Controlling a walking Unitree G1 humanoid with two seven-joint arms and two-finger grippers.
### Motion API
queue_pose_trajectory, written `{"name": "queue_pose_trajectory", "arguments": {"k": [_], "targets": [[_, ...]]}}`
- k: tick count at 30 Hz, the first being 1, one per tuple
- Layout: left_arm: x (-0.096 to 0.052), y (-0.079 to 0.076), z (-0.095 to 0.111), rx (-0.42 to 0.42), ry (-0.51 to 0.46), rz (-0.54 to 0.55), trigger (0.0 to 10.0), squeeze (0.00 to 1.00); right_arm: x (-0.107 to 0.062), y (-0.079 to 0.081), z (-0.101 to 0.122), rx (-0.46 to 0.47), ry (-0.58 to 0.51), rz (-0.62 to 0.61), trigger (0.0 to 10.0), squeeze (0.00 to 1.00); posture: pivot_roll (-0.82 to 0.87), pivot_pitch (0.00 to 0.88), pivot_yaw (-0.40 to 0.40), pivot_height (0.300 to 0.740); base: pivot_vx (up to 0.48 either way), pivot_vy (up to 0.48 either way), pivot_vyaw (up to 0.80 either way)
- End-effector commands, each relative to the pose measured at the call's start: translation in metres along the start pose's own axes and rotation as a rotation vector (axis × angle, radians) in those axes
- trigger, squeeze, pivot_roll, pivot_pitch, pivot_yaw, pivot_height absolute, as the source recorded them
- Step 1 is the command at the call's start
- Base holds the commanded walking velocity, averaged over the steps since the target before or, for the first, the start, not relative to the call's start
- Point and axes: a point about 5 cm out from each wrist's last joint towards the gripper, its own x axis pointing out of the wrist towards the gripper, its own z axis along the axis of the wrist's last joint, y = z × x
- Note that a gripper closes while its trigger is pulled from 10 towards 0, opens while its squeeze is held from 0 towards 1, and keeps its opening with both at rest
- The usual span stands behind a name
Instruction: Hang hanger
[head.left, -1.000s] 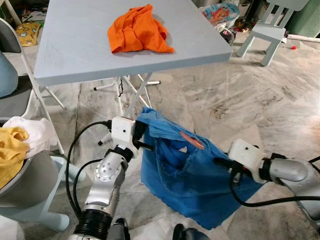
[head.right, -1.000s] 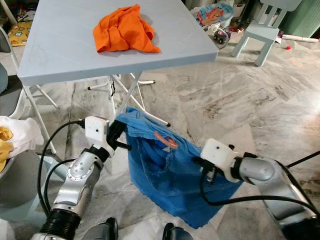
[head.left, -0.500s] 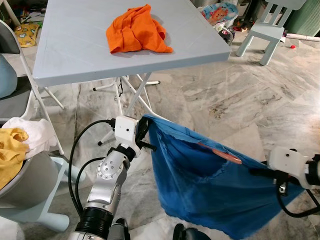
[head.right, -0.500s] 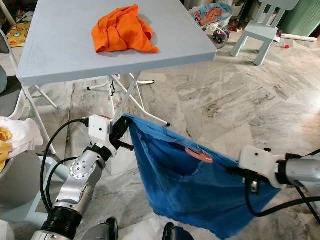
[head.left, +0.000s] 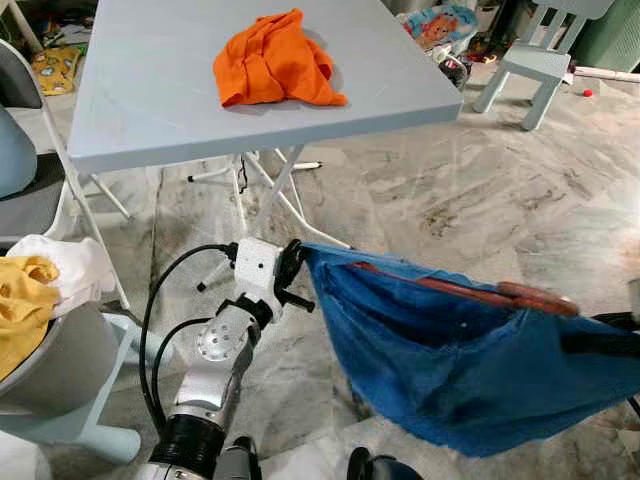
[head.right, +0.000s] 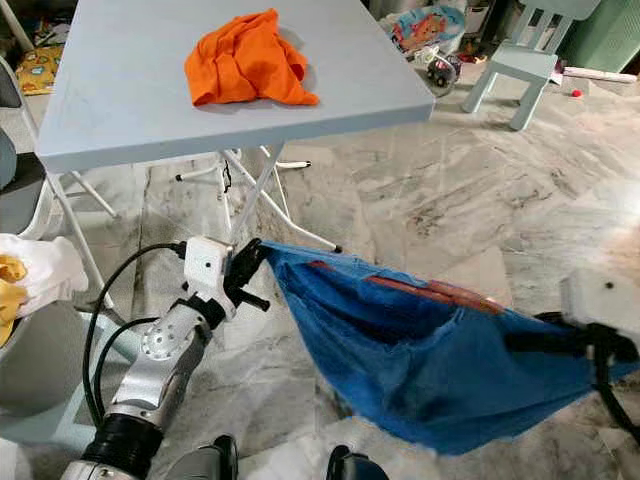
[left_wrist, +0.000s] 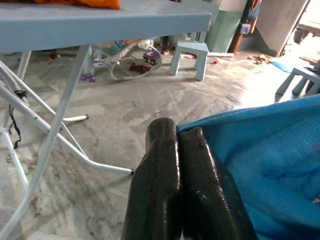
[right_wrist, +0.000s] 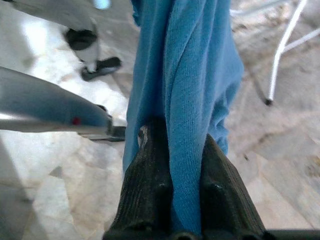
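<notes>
Between the left gripper (head.left: 297, 272) and right gripper (right_wrist: 172, 165), jaws clamped on knit blue cloth (head.left: 470, 370), it sags.

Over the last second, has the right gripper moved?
Yes. The right gripper, shut on the blue garment, has swung out to the robot's right, away from the folding table, stretching the cloth wide.
</notes>
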Motion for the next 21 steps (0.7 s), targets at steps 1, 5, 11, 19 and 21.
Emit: {"name": "queue_pose_trajectory", "arguments": {"k": [1, 5, 11, 19, 21], "targets": [[-0.003, 0.004, -0.006, 0.000, 0.038, 0.005, 0.0, 0.00, -0.009, 0.001, 0.014, -0.021, -0.047, 0.035, 10.0, 0.00, -0.07, 0.190, -0.029, 0.740, 0.000, 0.000, 0.00], [-0.003, 0.004, -0.008, -0.012, 0.054, -0.006, 0.0, 0.00, -0.010, 0.001, 0.029, -0.018, -0.168, 0.053, 10.0, 0.00, -0.07, 0.190, -0.027, 0.740, 0.000, 0.000, 0.00], [-0.003, 0.003, -0.009, -0.014, 0.060, -0.011, 0.0, 0.00, -0.008, -0.003, 0.034, 0.006, -0.244, 0.017, 10.0, 0.00, -0.07, 0.188, -0.026, 0.740, 0.000, 0.000, 0.00], [-0.002, -0.016, -0.016, -0.001, 0.080, -0.022, 9.9, 0.00, 0.058, -0.021, 0.043, 0.089, -0.356, -0.288, 10.0, 0.00, -0.06, 0.180, -0.025, 0.740, 0.000, 0.000, 0.00], [-0.003, -0.019, -0.019, 0.007, 0.092, -0.034, 10.0, 0.00, 0.071, -0.018, 0.046, 0.124, -0.394, -0.284, 10.0, 0.00, -0.06, 0.180, -0.025, 0.740, 0.000, 0.000, 0.00]]}}
